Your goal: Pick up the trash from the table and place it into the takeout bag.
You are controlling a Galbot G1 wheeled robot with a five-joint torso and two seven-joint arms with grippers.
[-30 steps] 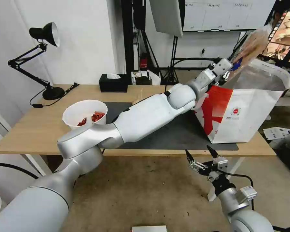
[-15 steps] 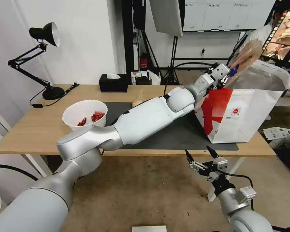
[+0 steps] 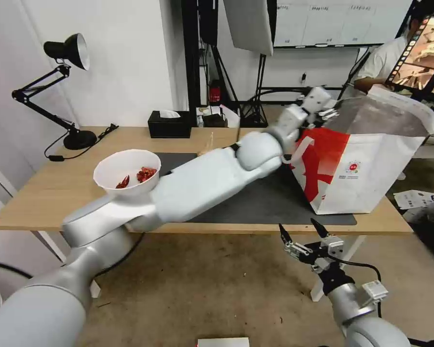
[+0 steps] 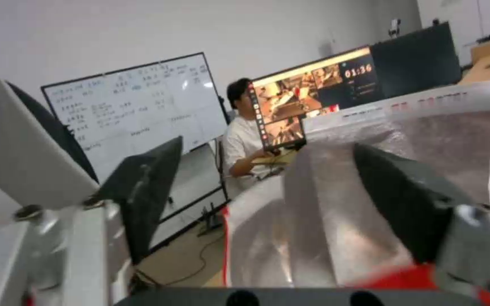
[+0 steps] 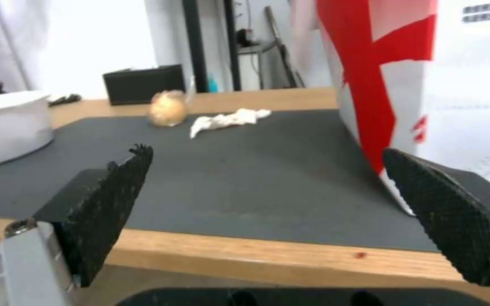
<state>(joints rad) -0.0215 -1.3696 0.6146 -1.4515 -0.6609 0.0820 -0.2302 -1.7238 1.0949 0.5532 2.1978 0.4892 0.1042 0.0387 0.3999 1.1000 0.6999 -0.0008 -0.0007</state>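
Takeout bag point(image 3: 371, 168) upright — mouth skyward — left gripper point(image 3: 329, 112) spread above.

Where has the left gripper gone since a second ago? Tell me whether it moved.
Yes. The left gripper, open and empty, has drawn back toward the robot's left along the rim of the takeout bag, which stayed put on the table.

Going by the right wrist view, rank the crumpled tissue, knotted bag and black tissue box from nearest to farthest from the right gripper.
From the right gripper, just in front of the table's front edge:
1. Crumpled tissue, on the mat.
2. Knotted bag, just behind it at the mat's far edge.
3. Black tissue box, at the back.
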